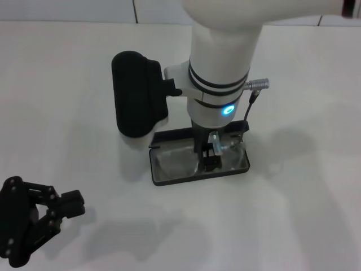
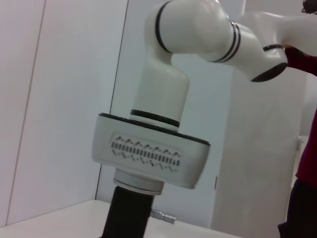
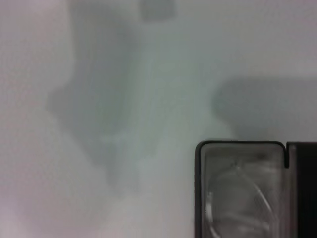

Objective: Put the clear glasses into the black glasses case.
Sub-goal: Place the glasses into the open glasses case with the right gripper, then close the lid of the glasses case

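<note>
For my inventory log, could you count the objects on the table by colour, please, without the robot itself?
Black: 1, the black glasses case, open.
Clear: 1, the clear glasses, lying inside the case.
Total: 2

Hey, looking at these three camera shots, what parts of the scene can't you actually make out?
- Head view: the right gripper is down in the open black glasses case; the arm hides its fingertips, so open or shut is unclear.
- Head view: the clear glasses are mostly lost against the lining and behind the gripper.
- Right wrist view: the case is cut off at the edge, the glasses blurred.
- Left wrist view: neither shows. The left gripper sits parked.
</note>
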### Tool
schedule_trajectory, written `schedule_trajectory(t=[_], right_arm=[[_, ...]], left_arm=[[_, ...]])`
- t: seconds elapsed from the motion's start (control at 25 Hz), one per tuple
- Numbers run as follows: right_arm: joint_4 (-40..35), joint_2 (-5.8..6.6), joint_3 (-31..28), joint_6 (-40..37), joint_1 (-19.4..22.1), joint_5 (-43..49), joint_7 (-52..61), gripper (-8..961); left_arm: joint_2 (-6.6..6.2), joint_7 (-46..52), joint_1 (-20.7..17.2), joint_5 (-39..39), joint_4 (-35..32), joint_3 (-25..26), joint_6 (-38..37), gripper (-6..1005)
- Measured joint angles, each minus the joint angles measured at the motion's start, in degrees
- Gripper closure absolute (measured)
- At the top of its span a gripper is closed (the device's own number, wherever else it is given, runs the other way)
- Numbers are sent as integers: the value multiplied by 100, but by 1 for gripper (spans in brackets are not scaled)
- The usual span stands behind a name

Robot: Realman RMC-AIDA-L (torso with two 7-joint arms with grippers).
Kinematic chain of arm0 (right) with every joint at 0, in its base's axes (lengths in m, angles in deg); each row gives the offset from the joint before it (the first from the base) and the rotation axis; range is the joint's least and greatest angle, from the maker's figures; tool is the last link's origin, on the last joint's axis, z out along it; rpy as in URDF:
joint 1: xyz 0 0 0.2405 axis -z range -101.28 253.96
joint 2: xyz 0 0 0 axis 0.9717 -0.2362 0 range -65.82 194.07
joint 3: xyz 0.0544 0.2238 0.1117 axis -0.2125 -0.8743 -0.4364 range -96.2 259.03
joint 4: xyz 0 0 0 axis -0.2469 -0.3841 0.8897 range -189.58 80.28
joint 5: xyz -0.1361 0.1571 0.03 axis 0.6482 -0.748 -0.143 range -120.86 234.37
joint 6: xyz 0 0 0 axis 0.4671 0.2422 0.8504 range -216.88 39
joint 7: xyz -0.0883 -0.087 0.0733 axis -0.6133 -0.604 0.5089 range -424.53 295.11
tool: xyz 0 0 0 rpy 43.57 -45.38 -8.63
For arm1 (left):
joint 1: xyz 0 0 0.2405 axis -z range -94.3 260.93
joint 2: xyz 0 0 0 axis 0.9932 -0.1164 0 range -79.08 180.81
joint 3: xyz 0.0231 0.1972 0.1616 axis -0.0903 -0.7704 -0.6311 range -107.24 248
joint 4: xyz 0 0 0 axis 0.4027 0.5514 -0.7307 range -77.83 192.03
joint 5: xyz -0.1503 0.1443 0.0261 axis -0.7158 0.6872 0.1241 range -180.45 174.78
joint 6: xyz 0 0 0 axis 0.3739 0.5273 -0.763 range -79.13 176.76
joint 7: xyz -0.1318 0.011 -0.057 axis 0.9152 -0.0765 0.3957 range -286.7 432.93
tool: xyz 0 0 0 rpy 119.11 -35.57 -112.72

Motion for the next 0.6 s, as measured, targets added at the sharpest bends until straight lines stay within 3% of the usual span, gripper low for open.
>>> schedule_trajectory(t=[0.24,0.6], right_arm=[[-856,0,-85,-182,492,813,300,657],[-2385,0,-916,-709,1803,1481,299,657]], left_arm=[[6,12,-6,-16,0,4,-9,920],[13,57,23,-85,0,4,-25,918]])
